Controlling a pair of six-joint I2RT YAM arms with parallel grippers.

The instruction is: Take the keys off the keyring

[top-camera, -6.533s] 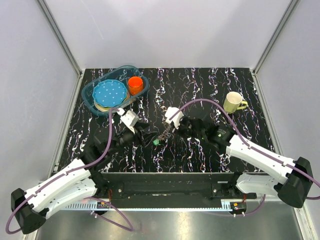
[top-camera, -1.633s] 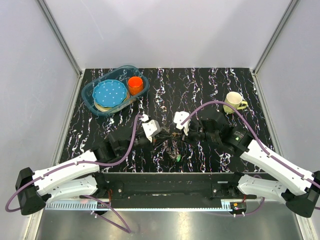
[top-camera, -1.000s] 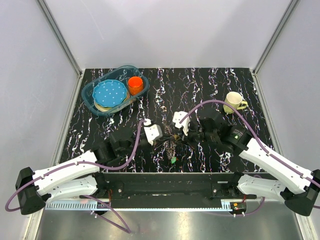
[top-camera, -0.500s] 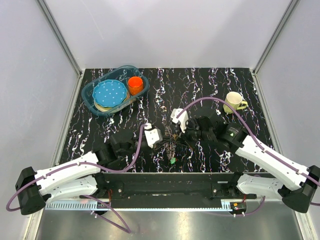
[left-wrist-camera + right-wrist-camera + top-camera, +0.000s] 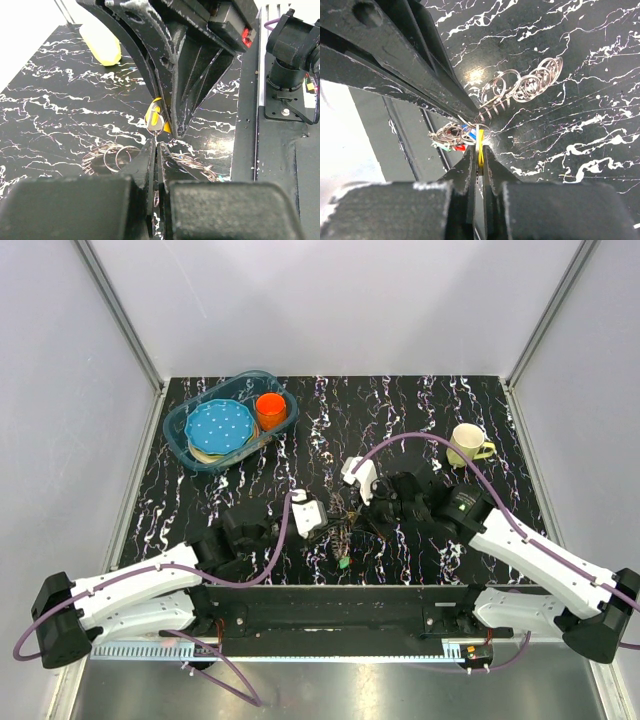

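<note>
Sitting near the middle of the near edge of the table [image 5: 400, 410], the keys [image 5: 340, 538] are getting held from both sides, the right gripper [image 5: 479, 150] clamping a yellow-headed key [image 5: 480, 144] and the left gripper [image 5: 154, 150] pinching tight on the keyring [image 5: 484, 131] right beside it.

The left arm [image 5: 130, 590] is lying low and outstretched, pointing at the middle of the black white-veined tabletop [image 5: 400, 410]. The right arm [image 5: 540, 555] is slanting in over that same middle. The left end effector [image 5: 154, 146] and right end effector [image 5: 479, 150] are facing tip to tip, nearly touching, each holding its black fingers pressed together.
</note>
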